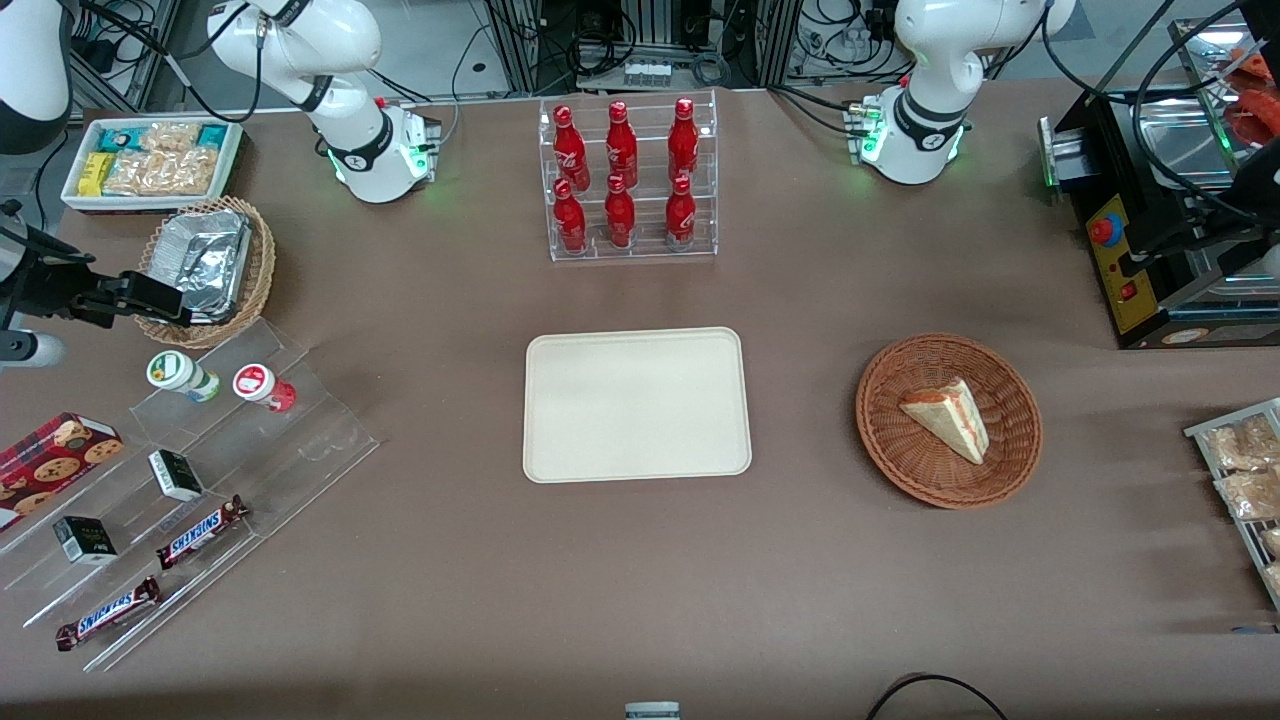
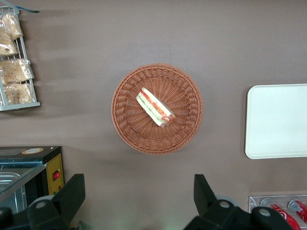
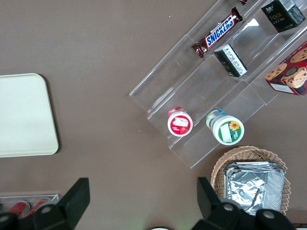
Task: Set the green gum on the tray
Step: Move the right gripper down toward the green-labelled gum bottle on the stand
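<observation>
Front view: green gum (image 1: 182,375) upright on clear stepped display (image 1: 200,480) beside red gum (image 1: 262,386), well apart from cream tray (image 1: 636,404). Gripper (image 1: 150,297) raised above table beside foil-tray basket (image 1: 205,268).

Right wrist view: gripper (image 3: 143,196) spread wide, holding nothing, above bare table near green gum (image 3: 225,127).

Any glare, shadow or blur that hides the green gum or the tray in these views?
Front view: green gum and tray evenly lit, sharp; the gripper hangs open above the table beside the foil tray, which glints. Right wrist view: clear stand shows faint reflections, gum label readable.
</observation>
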`<state>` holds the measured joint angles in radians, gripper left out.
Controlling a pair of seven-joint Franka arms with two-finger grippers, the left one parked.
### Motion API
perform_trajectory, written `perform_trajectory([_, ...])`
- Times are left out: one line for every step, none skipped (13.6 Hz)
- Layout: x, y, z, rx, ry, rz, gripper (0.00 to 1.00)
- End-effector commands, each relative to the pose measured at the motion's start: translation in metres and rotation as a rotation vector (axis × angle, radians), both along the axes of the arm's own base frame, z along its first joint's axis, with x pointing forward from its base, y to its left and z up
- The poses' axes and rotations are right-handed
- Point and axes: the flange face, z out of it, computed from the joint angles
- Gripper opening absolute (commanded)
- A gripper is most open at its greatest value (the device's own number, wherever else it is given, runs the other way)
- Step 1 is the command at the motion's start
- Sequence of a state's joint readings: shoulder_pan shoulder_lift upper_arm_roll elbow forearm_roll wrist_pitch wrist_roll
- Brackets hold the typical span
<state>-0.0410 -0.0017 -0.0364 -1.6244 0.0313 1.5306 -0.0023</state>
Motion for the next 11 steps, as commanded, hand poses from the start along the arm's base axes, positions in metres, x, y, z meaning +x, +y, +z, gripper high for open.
perform_trajectory([0.001, -0.008, 0.005, -0.014, 0.011, -0.026, 0.99])
perform_trajectory([0.001, -0.010, 0.004, -0.013, 0.015, -0.020, 0.99])
perform_trajectory([0.001, -0.018, -0.003, -0.010, 0.028, -0.022, 0.99])
perform_trajectory([-0.002, -0.030, -0.017, -0.003, 0.046, -0.027, 0.99])
perform_trajectory([-0.007, -0.033, -0.029, 0.006, 0.037, 0.011, 0.99])
perform_trajectory([-0.013, -0.042, -0.043, 0.009, 0.014, 0.048, 0.99])
perform_trajectory([-0.019, -0.047, -0.057, 0.012, -0.011, 0.100, 0.99])
perform_trajectory([-0.026, -0.062, -0.075, 0.014, -0.039, 0.142, 0.99])
perform_trajectory([-0.032, -0.071, -0.090, 0.013, -0.070, 0.191, 0.99])
perform_trajectory([-0.038, -0.084, -0.103, 0.009, -0.101, 0.236, 0.99])
perform_trajectory([-0.044, -0.094, -0.117, 0.008, -0.124, 0.297, 0.99])
